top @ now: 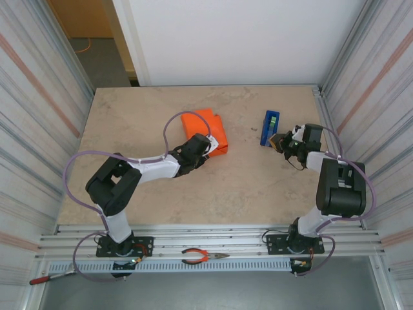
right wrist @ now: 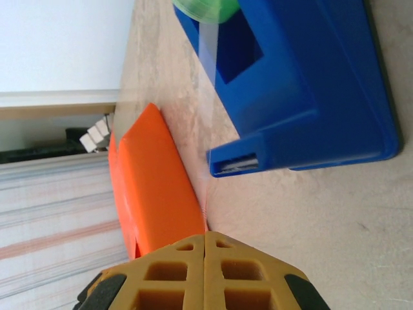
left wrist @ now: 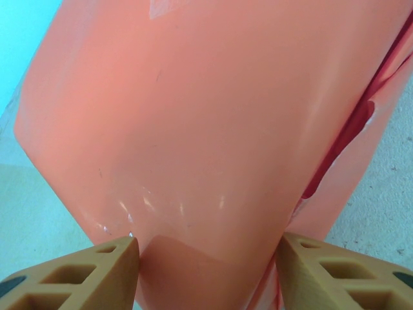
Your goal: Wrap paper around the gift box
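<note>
The gift box (top: 208,126) lies left of the table's middle as a compact orange block, covered by the paper (left wrist: 206,116). A dark crease (left wrist: 352,132) marks a fold in the paper on the right. My left gripper (top: 204,147) is at the block's near end, and its tan fingers (left wrist: 116,265) press on both sides of it. My right gripper (right wrist: 205,236) is shut just in front of the blue tape dispenser (right wrist: 310,97). A thin clear tape strip (right wrist: 206,194) runs from the dispenser into its tips. The orange block (right wrist: 155,187) lies beyond.
The blue dispenser (top: 270,127) with its green roll stands right of centre, close to the right gripper (top: 280,142). Corrugated walls close in both sides. Red-handled pliers (top: 203,257) lie on the front rail. Bare beige tabletop (top: 245,187) spreads between the arms.
</note>
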